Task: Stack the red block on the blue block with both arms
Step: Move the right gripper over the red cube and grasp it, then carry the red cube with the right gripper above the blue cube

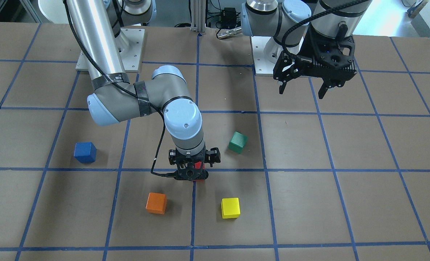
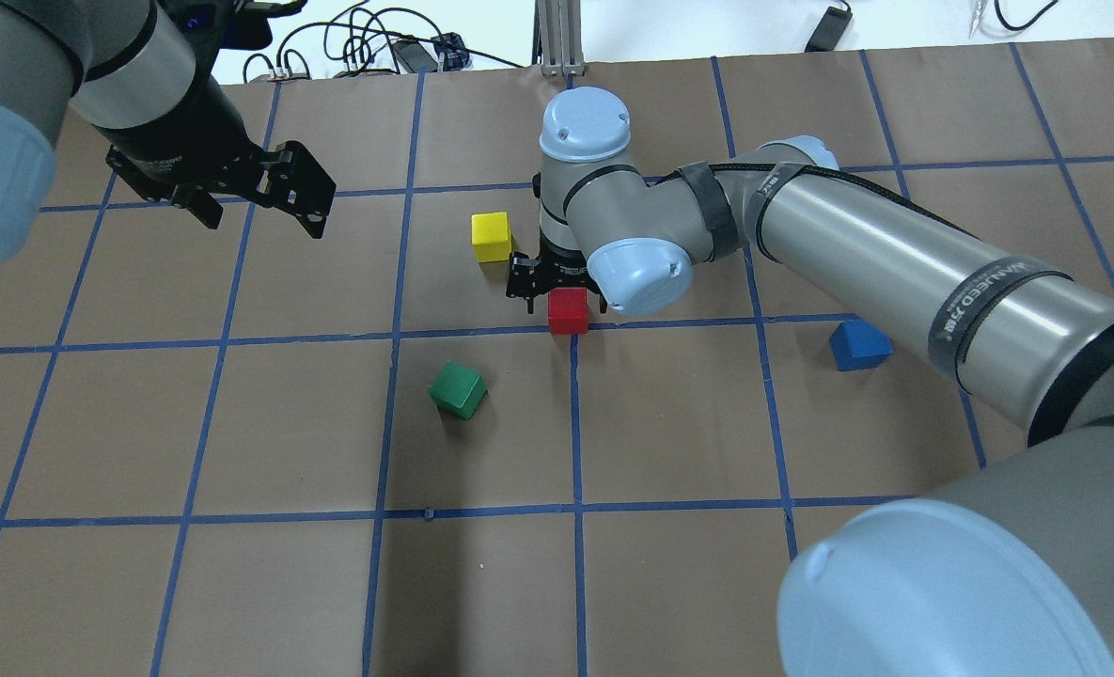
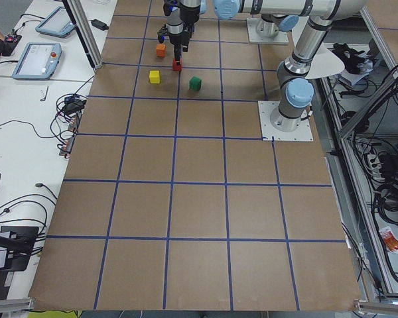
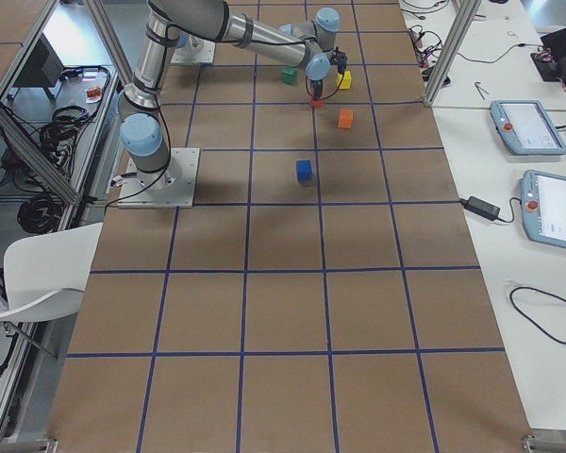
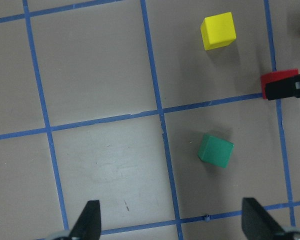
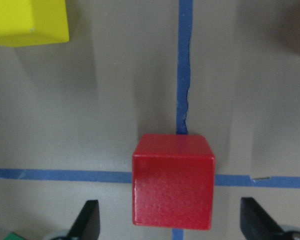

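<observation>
The red block (image 2: 568, 310) sits on the table at a crossing of blue tape lines; it also shows in the right wrist view (image 6: 173, 180) and partly in the front view (image 1: 199, 166). My right gripper (image 6: 172, 221) is open, low over the red block, with its fingers wide on either side and not touching it; it also shows from overhead (image 2: 557, 290). The blue block (image 1: 85, 152) stands alone toward the robot's right (image 2: 859, 344). My left gripper (image 1: 302, 92) is open and empty, held high near its base (image 2: 263, 226).
A green cube (image 1: 237, 142), a yellow cube (image 1: 230, 207) and an orange cube (image 1: 156, 203) stand around the red block. The yellow cube (image 6: 27, 22) is close to the right gripper. Brown table with blue tape grid (image 1: 331, 170).
</observation>
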Action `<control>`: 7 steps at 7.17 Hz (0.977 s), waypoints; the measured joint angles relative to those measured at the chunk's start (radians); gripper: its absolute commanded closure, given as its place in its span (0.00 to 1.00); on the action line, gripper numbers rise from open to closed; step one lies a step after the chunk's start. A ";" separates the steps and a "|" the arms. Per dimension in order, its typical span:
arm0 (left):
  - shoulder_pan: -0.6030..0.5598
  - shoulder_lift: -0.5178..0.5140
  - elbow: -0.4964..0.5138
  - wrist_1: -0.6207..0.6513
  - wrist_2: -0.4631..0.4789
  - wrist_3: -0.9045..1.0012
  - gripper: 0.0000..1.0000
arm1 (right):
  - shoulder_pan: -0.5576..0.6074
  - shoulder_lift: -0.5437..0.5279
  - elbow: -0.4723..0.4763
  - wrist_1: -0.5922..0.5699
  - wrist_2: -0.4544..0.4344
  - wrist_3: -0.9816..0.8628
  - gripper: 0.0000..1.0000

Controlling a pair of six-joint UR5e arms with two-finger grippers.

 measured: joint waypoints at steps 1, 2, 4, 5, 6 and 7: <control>0.001 0.000 0.003 0.001 0.000 0.003 0.00 | 0.000 0.010 -0.001 -0.004 -0.001 -0.001 0.32; 0.003 -0.001 0.003 0.001 0.000 0.005 0.00 | 0.000 0.017 -0.002 -0.013 -0.001 -0.002 0.55; 0.004 -0.003 0.002 0.001 -0.001 0.004 0.00 | -0.001 0.021 -0.004 -0.026 0.000 -0.002 1.00; 0.004 -0.003 0.001 0.001 -0.001 0.004 0.00 | -0.002 0.021 -0.005 -0.028 -0.001 -0.002 1.00; 0.004 -0.004 0.000 0.001 -0.003 0.004 0.00 | -0.004 0.018 -0.007 -0.028 -0.001 -0.001 1.00; 0.004 -0.004 0.000 0.001 -0.004 0.004 0.00 | -0.010 0.007 -0.014 -0.022 -0.002 -0.001 1.00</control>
